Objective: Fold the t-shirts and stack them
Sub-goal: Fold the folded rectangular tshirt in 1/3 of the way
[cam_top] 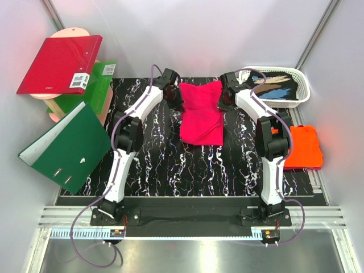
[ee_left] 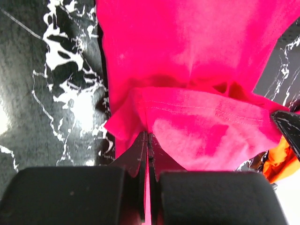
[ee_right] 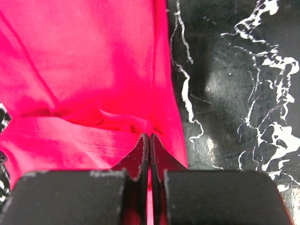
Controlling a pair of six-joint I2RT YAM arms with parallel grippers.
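Observation:
The magenta-pink t-shirt (cam_top: 202,114) lies partly folded on the black marbled mat (cam_top: 159,165), a hemmed edge about midway along it lifted between both arms. My left gripper (cam_top: 177,98) is shut on the shirt's left side, about midway along; in the left wrist view the jaws (ee_left: 148,137) pinch a thin layer of pink cloth (ee_left: 197,56). My right gripper (cam_top: 222,96) is shut on the right side, about midway along, and its jaws (ee_right: 149,137) clamp pink cloth (ee_right: 79,61) too. The bright orange t-shirt (cam_top: 304,147) lies folded at the mat's right edge, partly behind the right arm.
A white basket (cam_top: 302,91) holding dark items stands at the back right. A red ring binder (cam_top: 60,63) rests on a rack at the back left above a green box (cam_top: 94,85). An open green binder (cam_top: 65,145) leans at the left edge.

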